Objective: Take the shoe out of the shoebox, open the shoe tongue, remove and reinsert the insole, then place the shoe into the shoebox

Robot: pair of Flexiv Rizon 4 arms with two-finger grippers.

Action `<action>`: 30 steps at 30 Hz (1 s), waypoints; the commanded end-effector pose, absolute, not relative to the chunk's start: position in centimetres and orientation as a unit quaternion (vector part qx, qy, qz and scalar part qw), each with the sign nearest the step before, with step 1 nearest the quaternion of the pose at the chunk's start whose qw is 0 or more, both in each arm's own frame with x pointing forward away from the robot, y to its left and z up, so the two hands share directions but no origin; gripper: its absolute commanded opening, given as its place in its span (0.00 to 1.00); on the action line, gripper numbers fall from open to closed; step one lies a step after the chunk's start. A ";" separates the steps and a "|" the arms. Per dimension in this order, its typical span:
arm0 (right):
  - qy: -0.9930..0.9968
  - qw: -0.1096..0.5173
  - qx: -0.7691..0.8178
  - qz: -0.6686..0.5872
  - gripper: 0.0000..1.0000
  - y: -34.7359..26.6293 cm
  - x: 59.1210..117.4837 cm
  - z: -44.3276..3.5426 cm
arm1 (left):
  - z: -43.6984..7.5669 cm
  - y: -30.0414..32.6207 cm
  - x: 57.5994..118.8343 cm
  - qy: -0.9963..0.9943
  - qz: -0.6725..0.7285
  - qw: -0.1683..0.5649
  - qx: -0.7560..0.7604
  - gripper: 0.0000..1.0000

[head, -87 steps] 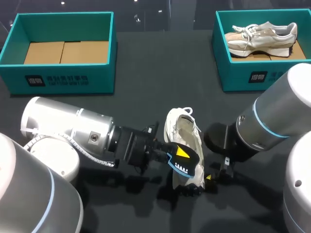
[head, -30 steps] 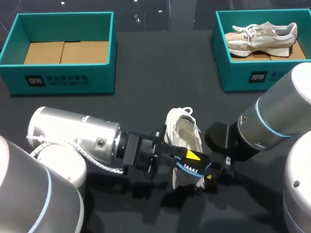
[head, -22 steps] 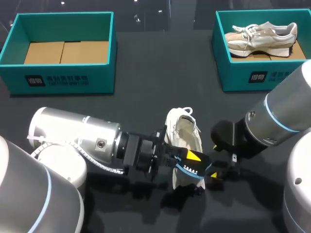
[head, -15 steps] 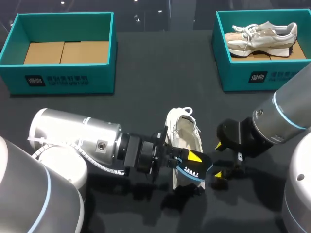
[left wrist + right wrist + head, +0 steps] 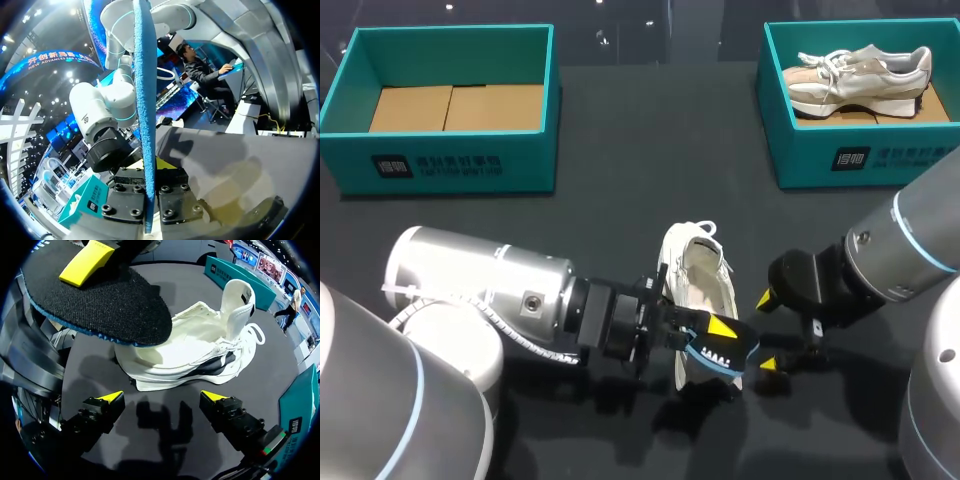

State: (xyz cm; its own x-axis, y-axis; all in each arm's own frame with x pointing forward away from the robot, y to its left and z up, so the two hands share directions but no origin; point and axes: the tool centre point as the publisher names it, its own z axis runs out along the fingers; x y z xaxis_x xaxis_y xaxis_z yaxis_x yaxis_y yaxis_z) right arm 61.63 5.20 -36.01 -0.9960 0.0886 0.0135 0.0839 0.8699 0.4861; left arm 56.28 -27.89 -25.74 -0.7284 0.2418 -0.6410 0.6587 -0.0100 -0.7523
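Observation:
A white shoe [image 5: 698, 272] lies on the dark table near the middle, opening up; the right wrist view shows it on its sole [image 5: 200, 350] ahead of my right gripper. My left gripper [image 5: 710, 335] is shut on a black insole with a blue edge [image 5: 718, 350], held over the shoe's near end. In the left wrist view the insole [image 5: 145, 115] stands edge-on, clamped in that gripper [image 5: 150, 172]. The insole [image 5: 100, 305] hangs above the shoe in the right wrist view. My right gripper [image 5: 767, 332] [image 5: 162, 397] is open and empty, just right of the shoe.
An empty teal shoebox [image 5: 450, 160] stands at the back left. Another teal shoebox [image 5: 820, 160] at the back right holds a beige sneaker [image 5: 860, 70]. Both arms crowd the table's near half around the shoe.
My right gripper has turned slightly, staying just right of the shoe. The left gripper with the insole has shifted slightly right and toward the near edge.

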 end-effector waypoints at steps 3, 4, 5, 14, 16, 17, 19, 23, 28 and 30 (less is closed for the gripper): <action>0.967 0.004 0.041 0.253 1.00 5.4 61.6 -36.1 | -25.9 -28.3 56.4 0.684 -0.629 0.165 0.330 0.00; 0.966 0.004 0.041 0.253 1.00 5.4 61.7 -36.2 | -25.9 -28.3 56.4 0.684 -0.629 0.165 0.330 0.00; 0.966 0.003 0.041 0.254 1.00 5.5 61.7 -36.2 | -25.9 -28.3 56.4 0.684 -0.629 0.165 0.330 0.00; 0.965 0.003 0.041 0.258 1.00 5.7 61.9 -36.5 | -26.2 -28.5 56.3 0.689 -0.630 0.170 0.315 0.00; 0.965 0.004 0.041 0.259 1.00 5.7 62.0 -36.5 | -26.2 -28.5 56.4 0.690 -0.631 0.172 0.310 0.00; 0.965 0.004 0.040 0.260 1.00 5.8 62.0 -36.5 | -26.2 -28.5 56.4 0.691 -0.631 0.172 0.308 0.00; 0.964 0.003 0.040 0.262 1.00 5.9 62.1 -36.6 | -26.2 -28.5 56.4 0.691 -0.631 0.173 0.308 0.00; 0.964 0.003 0.039 0.265 1.00 6.0 62.3 -36.7 | -26.2 -28.6 56.4 0.690 -0.631 0.177 0.307 0.00; 0.963 0.002 0.040 0.268 1.00 6.1 62.4 -36.8 | -26.3 -28.7 56.6 0.692 -0.631 0.181 0.300 0.00; 0.962 -0.001 0.042 0.269 1.00 6.1 62.5 -36.9 | -26.4 -28.7 56.7 0.694 -0.632 0.183 0.293 0.00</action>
State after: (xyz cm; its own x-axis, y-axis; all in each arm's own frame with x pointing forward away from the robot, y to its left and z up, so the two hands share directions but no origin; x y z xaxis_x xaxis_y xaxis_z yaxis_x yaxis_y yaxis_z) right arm 62.37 5.98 -36.63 -0.9966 0.0790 0.0220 0.0790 0.8519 0.5177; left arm 56.96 -28.39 -26.21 -0.7599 0.1877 -0.6223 0.6372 0.0261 -0.7702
